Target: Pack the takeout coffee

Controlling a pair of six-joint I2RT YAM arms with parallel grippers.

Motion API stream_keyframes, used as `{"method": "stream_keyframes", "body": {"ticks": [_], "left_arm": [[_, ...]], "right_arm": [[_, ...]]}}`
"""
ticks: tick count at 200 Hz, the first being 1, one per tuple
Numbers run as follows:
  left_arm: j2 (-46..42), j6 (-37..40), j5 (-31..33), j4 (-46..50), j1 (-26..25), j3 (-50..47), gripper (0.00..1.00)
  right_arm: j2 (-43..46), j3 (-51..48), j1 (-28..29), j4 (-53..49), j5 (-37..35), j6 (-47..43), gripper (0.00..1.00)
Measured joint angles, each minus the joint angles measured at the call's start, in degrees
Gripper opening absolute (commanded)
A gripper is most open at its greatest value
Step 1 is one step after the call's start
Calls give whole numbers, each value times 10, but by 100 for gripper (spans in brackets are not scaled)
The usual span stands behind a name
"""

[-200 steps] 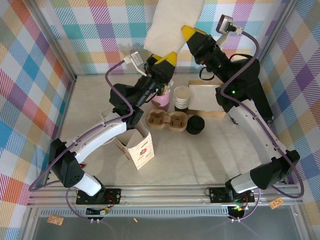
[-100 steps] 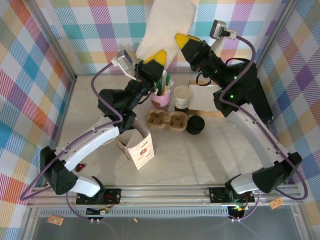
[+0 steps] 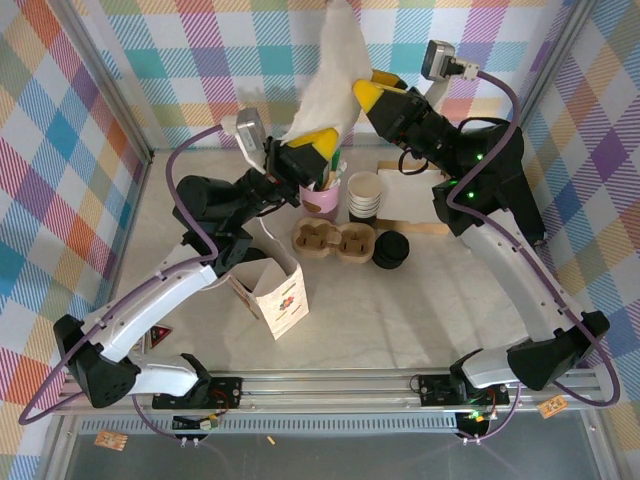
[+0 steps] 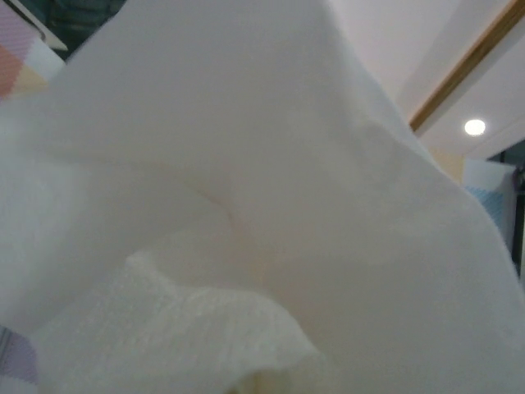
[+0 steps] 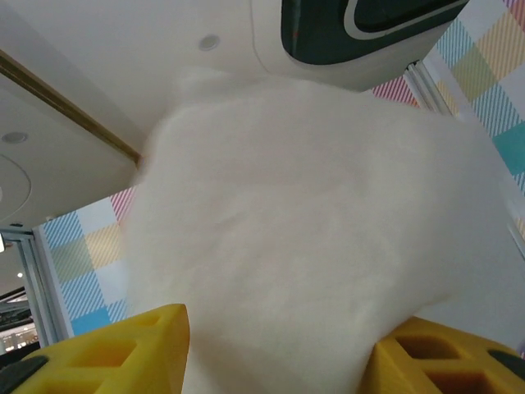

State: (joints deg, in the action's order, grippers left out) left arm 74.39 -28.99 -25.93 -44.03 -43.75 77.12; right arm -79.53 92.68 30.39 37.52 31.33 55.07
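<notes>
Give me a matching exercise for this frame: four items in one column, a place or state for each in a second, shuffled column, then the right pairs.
Items
1. white sheet
2. pink cup
3. cardboard cup carrier
4. printed paper bag

Places or states
A. lying flat, just in front of the cream cups
B. standing open, closest of the four to the near edge of the table
C. pinched in the left claw, held up in the air
D. upright, with thin sticks poking out

Pairs: 1-C, 2-D, 3-A, 4-B
</notes>
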Motion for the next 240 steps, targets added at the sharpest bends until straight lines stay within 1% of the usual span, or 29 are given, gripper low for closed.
{"method": "stream_keyframes", "body": {"ticks": [10, 27, 69, 120, 127, 149, 156, 162, 168, 173, 179, 184, 185, 189, 202, 214, 240], "left_arm": [[-3, 3, -11, 17, 0, 1, 0], [-11, 6, -23, 39, 0, 0, 0], [-58, 5, -19, 52, 11, -34, 0], [-91, -8, -19, 56, 23, -59, 0], [-93, -12, -19, 56, 24, -62, 0], [-97, -26, -19, 56, 24, -71, 0], [-100, -30, -19, 56, 24, -74, 0], [-103, -32, -19, 56, 24, -76, 0], [-105, -35, -19, 56, 24, -79, 0], [-108, -37, -19, 56, 24, -80, 0], [-111, -40, -19, 55, 24, -83, 0], [-113, -43, -19, 54, 24, -85, 0], [-114, -44, -19, 53, 24, -85, 0], [-116, -47, -19, 52, 24, -86, 0], [-120, -56, -19, 48, 24, -87, 0], [-121, -65, -21, 46, 24, -87, 0], [-120, -83, -36, 46, 24, -87, 0]], "right_arm": [[1, 0, 0, -2, 3, 2, 52], [4, -1, -1, 1, 7, 11, 48], [9, -7, -7, 38, 33, 51, 34], [8, -4, -7, 71, 76, 83, 32], [8, -2, -7, 74, 83, 87, 28], [6, 6, -7, 84, 97, 103, 10], [6, 6, -8, 86, 99, 107, 6], [6, 6, -8, 87, 102, 108, 5], [6, 6, -8, 87, 104, 110, 6], [6, 6, -8, 87, 105, 111, 8], [6, 6, -8, 87, 108, 113, 13], [6, 6, -8, 88, 111, 112, 20], [6, 5, -8, 88, 112, 113, 23], [7, 5, -8, 87, 113, 111, 26], [12, 0, -8, 86, 116, 110, 32], [15, -2, -8, 85, 122, 109, 41], [19, -2, -4, 88, 133, 106, 44]]}}
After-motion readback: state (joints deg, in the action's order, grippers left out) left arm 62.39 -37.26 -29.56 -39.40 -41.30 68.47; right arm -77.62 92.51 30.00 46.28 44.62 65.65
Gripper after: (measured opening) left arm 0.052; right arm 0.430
